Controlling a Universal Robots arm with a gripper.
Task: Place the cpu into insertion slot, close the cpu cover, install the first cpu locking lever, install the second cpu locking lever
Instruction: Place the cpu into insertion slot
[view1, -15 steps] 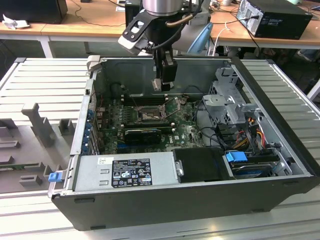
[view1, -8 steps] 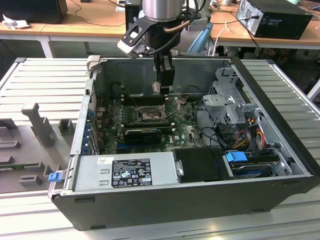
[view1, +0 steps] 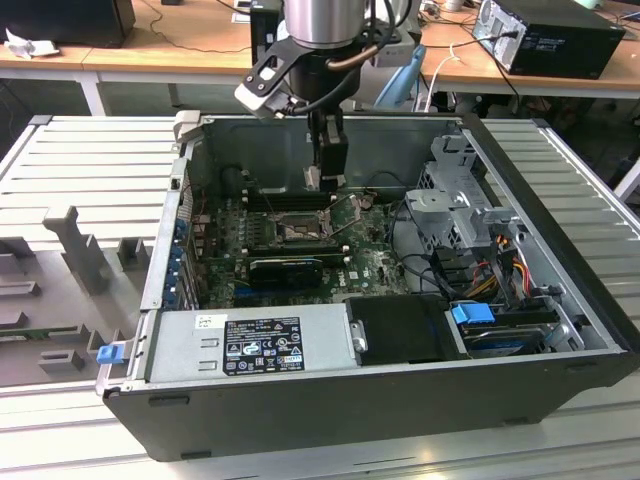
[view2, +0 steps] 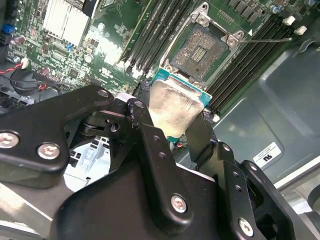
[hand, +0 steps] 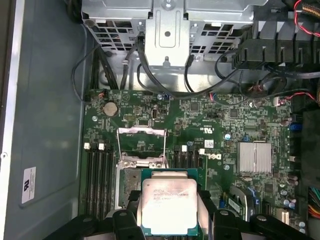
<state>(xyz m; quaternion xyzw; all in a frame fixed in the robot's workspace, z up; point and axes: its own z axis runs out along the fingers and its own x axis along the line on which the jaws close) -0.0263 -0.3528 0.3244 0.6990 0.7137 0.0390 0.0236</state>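
Observation:
My gripper (view1: 322, 182) hangs inside the open computer case, shut on the cpu (hand: 169, 205), a flat square chip with a dull silver top and a green edge. In both wrist views the black fingers (hand: 207, 210) press on two opposite sides of the chip (view2: 175, 107). The chip is held in the air above the motherboard, close to the open insertion slot (view2: 200, 50), which shows bare contacts. The cpu cover (hand: 141, 145) is swung up off the slot. A thin locking lever (view2: 265, 39) sticks out beside the socket.
Memory slots (hand: 97, 180) flank the socket. A finned heatsink (hand: 254, 156) sits on the board. The metal drive cage (view1: 460, 200) with cables and the grey power supply (view1: 250, 345) fill the case's other sides. The case walls (view1: 175, 230) close in around the board.

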